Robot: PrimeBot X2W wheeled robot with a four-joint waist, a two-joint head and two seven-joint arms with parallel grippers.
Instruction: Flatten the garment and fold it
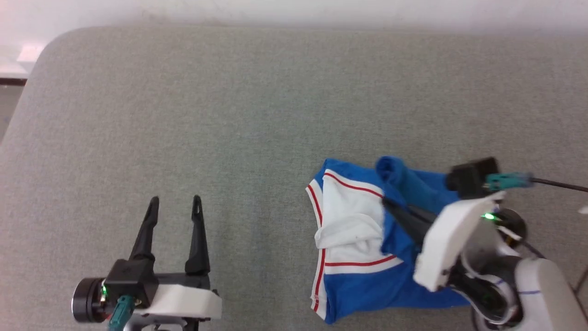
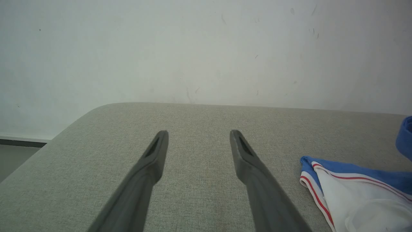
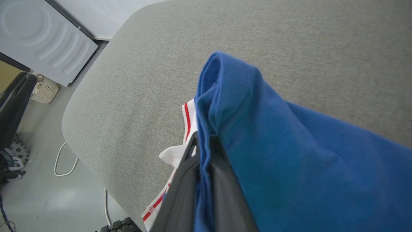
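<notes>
The garment (image 1: pixel 363 257), a bright blue T-shirt with white sleeves and red-striped white bands, lies partly folded at the right front of the grey padded table (image 1: pixel 229 115). My right gripper (image 1: pixel 388 204) is shut on a fold of its blue cloth and holds that fold lifted above the rest. In the right wrist view the blue cloth (image 3: pixel 273 154) is pinched between the two dark fingers (image 3: pixel 183 180) and drapes over them. My left gripper (image 1: pixel 175 200) stands open over bare table at the lower left, well apart from the shirt (image 2: pixel 354 187); nothing lies between its fingers (image 2: pixel 154 154).
A pale wall (image 2: pixel 193 48) runs behind the table's far edge. Beyond the rounded table corner, the right wrist view shows the floor with a white cable (image 3: pixel 61 161), a white ribbed panel (image 3: pixel 42 35), a small basket (image 3: pixel 45 91) and a dark wheeled base (image 3: pixel 13 129).
</notes>
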